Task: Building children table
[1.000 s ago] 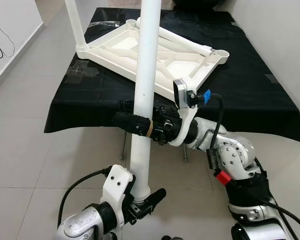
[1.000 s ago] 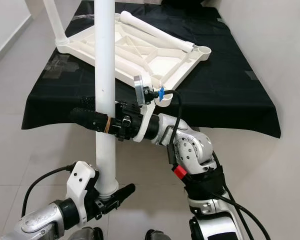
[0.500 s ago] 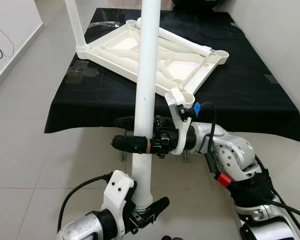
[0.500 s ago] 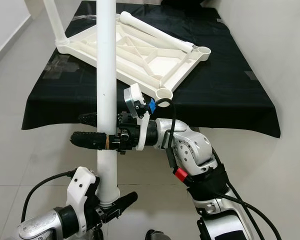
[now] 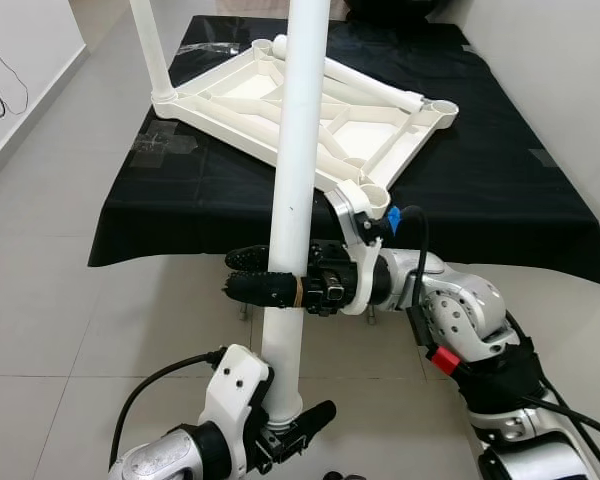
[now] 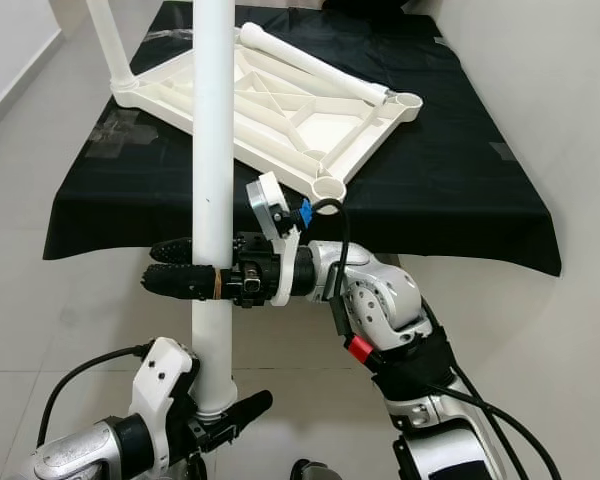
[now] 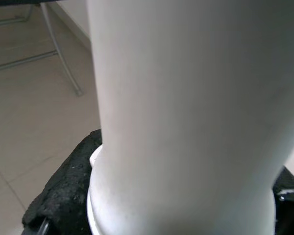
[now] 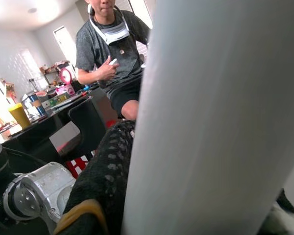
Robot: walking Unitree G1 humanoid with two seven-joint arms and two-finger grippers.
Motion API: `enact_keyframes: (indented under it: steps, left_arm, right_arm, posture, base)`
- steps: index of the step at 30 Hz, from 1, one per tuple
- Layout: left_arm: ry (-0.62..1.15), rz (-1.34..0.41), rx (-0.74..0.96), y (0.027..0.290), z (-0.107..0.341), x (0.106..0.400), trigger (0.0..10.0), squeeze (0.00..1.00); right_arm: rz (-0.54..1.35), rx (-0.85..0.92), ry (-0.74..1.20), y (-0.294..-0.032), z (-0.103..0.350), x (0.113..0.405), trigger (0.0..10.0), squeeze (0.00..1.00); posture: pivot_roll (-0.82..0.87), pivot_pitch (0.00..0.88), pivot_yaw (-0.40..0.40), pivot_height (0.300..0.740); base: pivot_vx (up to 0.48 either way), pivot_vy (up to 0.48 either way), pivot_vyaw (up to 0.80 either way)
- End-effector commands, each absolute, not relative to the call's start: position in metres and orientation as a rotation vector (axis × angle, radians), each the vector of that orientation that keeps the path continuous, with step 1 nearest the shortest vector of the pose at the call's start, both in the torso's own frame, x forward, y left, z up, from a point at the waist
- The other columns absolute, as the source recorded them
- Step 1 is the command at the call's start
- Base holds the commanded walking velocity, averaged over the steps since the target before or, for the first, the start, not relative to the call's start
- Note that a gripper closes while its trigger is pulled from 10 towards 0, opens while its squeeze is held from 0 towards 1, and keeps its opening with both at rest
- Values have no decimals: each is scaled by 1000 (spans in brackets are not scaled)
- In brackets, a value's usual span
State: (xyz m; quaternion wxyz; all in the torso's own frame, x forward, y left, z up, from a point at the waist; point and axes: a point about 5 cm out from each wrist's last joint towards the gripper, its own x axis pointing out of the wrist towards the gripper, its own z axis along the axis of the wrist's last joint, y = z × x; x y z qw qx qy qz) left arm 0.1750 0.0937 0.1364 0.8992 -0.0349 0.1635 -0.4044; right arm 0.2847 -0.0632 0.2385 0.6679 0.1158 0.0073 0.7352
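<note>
Both grippers on one upright white leg, in front of the black table.

The leg (image 5: 298, 190) stands near vertical before the robot, top out of frame. The left gripper (image 5: 290, 428) is clamped on its bottom end, fingers (image 7: 63, 186) pressed against the collar there. The right gripper (image 5: 265, 275) reaches across from the right and pinches the leg about mid-height, one finger (image 5: 248, 258) behind it, one in front (jaws closed on it). The tabletop (image 5: 310, 110), flipped underside up, lies on the black table (image 5: 500, 190) beyond the leg, with another leg (image 5: 150, 50) standing in its far-left corner and a loose one (image 5: 370, 85) lying across it. A person (image 8: 112, 49) sits in the background of the right wrist view.
</note>
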Motion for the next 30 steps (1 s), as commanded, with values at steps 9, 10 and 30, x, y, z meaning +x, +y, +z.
enact_keyframes:
  steps: [9,10,30]
  left_arm:
    - [294,-813,-63,101,141,185,10000,1000]
    - [285,-814,-63,101,143,186,10000,1000]
    - [199,-484,138,143,143,214,10000,0]
  right_arm:
    - [1609,265,-28,-68,246,291,0,0]
    - [1603,267,-30,-69,246,292,0,0]
    - [902,220,-184,-129,264,366,0,0]
  posture:
    - [112,172,-30,740]
    - [112,173,-31,740]
    - [114,164,-38,740]
  base:
    - [0,0,0]
    - [0,0,0]
    - [0,0,0]
